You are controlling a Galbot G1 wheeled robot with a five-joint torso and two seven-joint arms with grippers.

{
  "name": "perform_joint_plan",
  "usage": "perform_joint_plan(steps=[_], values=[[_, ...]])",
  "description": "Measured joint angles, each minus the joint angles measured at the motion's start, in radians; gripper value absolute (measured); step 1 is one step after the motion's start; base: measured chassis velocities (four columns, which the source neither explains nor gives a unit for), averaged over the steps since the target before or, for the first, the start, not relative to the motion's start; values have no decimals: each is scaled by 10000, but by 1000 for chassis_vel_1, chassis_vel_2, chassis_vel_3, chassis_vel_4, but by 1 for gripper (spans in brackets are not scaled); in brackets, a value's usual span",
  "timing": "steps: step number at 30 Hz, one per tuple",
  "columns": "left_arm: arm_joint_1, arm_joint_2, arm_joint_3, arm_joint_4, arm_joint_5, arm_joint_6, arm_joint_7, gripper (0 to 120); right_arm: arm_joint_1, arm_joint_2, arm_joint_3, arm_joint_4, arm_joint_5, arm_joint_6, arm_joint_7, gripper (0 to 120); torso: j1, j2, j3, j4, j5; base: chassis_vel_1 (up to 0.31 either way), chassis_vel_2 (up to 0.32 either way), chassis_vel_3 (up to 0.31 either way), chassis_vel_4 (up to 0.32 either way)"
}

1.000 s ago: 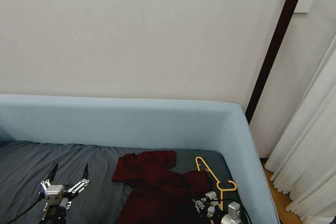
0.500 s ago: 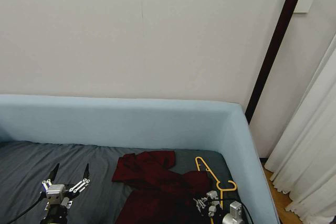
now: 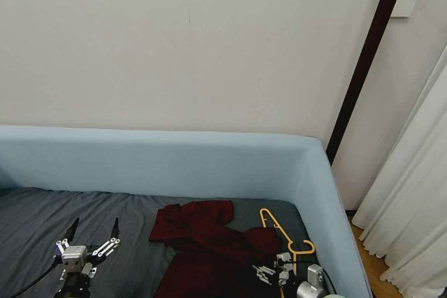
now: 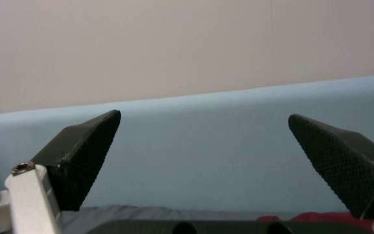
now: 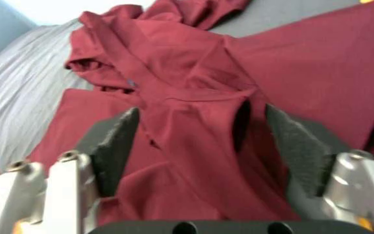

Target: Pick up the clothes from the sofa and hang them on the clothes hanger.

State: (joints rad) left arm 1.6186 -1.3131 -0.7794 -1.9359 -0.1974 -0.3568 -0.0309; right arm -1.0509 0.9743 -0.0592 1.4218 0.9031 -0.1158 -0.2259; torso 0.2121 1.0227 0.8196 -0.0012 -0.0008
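A dark red garment (image 3: 209, 242) lies crumpled on the sofa's grey seat (image 3: 42, 218), toward its right end. A yellow hanger (image 3: 283, 234) lies beside it near the armrest. My right gripper (image 3: 274, 270) hovers low over the garment's right part. In the right wrist view the gripper (image 5: 200, 146) is open, and a raised fold of the red garment (image 5: 187, 112) lies between its fingers (image 5: 112, 146). My left gripper (image 3: 92, 232) stands open over the grey seat, left of the garment, fingers pointing level. In the left wrist view the gripper (image 4: 206, 146) faces the blue backrest (image 4: 200, 146).
The light blue sofa back (image 3: 160, 162) and right armrest (image 3: 328, 221) wall in the seat. A dark pole of the clothes rack (image 3: 363, 61) rises behind the armrest, with a white curtain (image 3: 412, 200) at the right. A plain wall stands behind.
My right gripper has opened over the garment. The left gripper stayed in place, still open. The garment and hanger lie where they were.
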Motion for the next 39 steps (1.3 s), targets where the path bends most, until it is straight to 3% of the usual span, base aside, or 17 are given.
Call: perform_joint_plan(steps=[4, 21, 24, 27, 39], values=[[22, -8, -10, 7, 7, -16, -11, 100, 78, 1, -4, -99, -25, -77, -3, 81, 0, 0, 0, 0, 0, 0, 0, 0, 0], [-24, -19, -15, 99, 64, -36, -82, 100, 308, -29, -265, -170, -321, 179, -516, 22, 0, 0, 0, 0, 0, 0, 0, 0, 0], [-76, -22, 10, 158, 79, -37, -87, 100, 305, -65, -282, -172, -442, 309, -548, 7, 0, 0, 0, -1, 0, 0, 0, 0, 0], [-117, -34, 34, 211, 101, -37, -92, 100, 287, -88, -294, -158, -545, 544, -603, 0, -1, 0, 0, 0, 0, 0, 0, 0, 0], [-291, 0, 155, 444, 144, -60, -105, 100, 221, -287, -16, 712, -1123, 2071, -726, 0, 0, 0, 1, 0, 1, 0, 0, 0, 0]])
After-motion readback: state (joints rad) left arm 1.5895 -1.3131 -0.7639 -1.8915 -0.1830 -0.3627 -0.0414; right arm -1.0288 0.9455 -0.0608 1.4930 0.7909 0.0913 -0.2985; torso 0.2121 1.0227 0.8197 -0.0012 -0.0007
